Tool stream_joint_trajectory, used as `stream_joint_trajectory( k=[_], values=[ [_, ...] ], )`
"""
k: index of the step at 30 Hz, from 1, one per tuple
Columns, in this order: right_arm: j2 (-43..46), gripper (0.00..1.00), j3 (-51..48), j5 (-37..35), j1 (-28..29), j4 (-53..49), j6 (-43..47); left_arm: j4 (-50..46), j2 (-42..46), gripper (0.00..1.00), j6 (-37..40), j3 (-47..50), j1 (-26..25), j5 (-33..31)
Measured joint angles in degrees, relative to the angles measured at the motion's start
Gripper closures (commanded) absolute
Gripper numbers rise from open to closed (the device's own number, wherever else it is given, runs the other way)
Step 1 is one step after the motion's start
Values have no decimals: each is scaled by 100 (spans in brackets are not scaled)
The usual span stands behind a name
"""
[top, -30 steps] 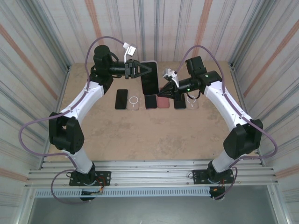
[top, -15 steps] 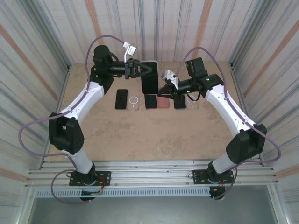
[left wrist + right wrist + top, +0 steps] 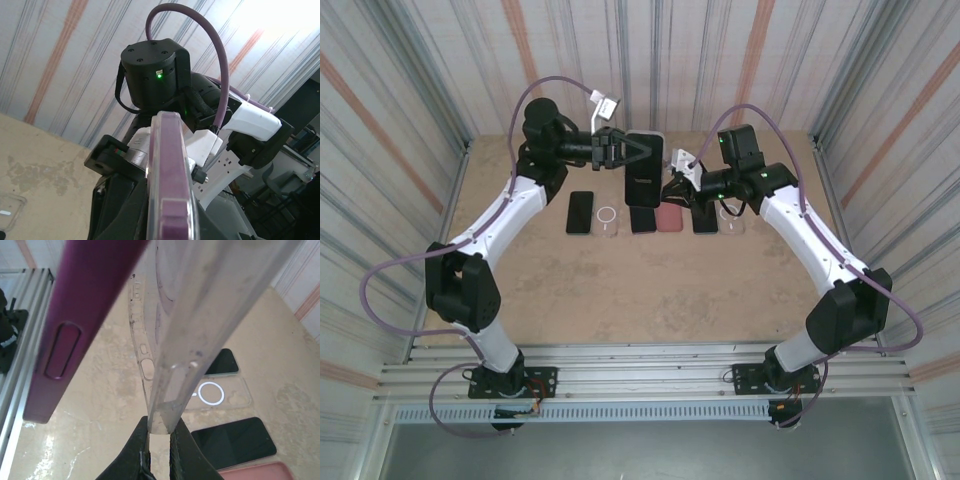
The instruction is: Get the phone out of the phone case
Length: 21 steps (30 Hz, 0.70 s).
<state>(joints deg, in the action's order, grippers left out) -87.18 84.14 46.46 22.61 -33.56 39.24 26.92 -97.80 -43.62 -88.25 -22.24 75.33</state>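
Left arm (image 3: 500,215), right arm (image 3: 810,235): white link shells, black round joint housings. Purple cable (image 3: 220,55) loops alongside each. Green LED (image 3: 159,76) on right wrist joint.

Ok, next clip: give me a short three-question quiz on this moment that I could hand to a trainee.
1. True or false: the clear case is pinched in the right arm's jaws.
2. Multiple choice: what colour is the phone held up off the table? A black, B purple, C white.
3. Short answer: which arm's jaws grip the phone itself?

Key
1. True
2. B
3. The left arm's jaws
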Motion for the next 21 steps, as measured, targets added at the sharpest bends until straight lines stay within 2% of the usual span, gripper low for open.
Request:
stream_joint_trajectory(
  k=[8, 17, 21],
  values=[
    [153, 77, -407, 367, -74, 726, -807, -105, 39, 100, 13, 0, 11, -201],
    [535, 67, -1266, 909, -151, 2570, -2715, -496, 74, 100, -20, 0, 0, -448],
    [581, 65, -1663, 1021, -199, 3373, -3683, -621, 74, 100, -350, 9, 4, -767]
  ],
)
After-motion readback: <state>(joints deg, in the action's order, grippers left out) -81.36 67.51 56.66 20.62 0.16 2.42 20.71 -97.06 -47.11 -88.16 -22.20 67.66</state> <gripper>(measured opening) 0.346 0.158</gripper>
